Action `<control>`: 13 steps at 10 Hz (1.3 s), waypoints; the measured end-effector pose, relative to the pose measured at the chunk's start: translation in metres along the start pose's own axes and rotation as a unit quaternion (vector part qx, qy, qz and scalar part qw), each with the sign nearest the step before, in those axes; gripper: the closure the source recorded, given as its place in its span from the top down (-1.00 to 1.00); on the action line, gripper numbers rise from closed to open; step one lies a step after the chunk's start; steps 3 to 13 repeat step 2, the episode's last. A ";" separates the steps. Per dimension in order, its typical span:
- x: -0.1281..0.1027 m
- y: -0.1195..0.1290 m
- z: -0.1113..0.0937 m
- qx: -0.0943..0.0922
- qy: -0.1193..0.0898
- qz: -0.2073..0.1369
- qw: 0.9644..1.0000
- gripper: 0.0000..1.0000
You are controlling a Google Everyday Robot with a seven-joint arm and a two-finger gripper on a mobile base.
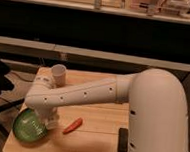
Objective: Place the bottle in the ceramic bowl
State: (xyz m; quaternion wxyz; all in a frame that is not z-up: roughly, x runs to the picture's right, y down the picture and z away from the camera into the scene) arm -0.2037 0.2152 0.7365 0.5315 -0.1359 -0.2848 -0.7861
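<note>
Big white arm (102,93) reaches from the right across the wooden bench (101,134) to its front-left corner. The gripper (47,117) is at the arm's end, just beside or over the right rim of the green bowl (29,126); the wrist hides most of it, so can't tell if the jaws are released, clenched or grasping anything. A pale shape pokes down beside the bowl's rim approx. where the gripper is; can't tell if that's the bottle or part of the gripper. No bottle clearly seen elsewhere. Bowl sits at the bench's front-left corner. White paper cup (58,75) stands upright at the back-left, well apart from the bowl. Small red-orange item (73,125) lies near the bowl's right. Dark flat block (123,140) lies front-right, by the robot's body.
</note>
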 end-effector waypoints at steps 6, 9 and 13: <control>0.000 0.000 0.000 -0.002 0.000 -0.005 1.000 -0.46; 0.000 0.000 0.000 -0.002 0.000 -0.005 1.000 -0.46; 0.000 0.000 0.000 -0.002 0.000 -0.005 1.000 -0.46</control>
